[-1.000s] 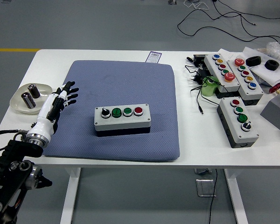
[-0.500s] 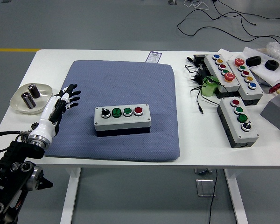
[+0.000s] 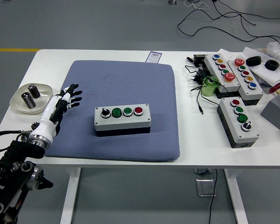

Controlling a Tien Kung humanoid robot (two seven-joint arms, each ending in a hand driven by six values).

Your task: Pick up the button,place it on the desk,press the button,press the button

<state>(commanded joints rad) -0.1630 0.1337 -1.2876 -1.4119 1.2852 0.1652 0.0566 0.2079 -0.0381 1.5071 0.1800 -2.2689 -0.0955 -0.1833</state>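
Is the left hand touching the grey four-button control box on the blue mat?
Apart. Head view: bare blue mat separates the left hand from the grey box.

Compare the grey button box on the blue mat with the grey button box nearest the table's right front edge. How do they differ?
The button box on the mat lies crosswise; the box on the right runs front to back on the bare table.
The mat box carries four controls: black knob, two green buttons, one red. The right box carries four: red, two green, black knob.
The mat box rests on the blue mat.
Both are grey with a single row of controls.
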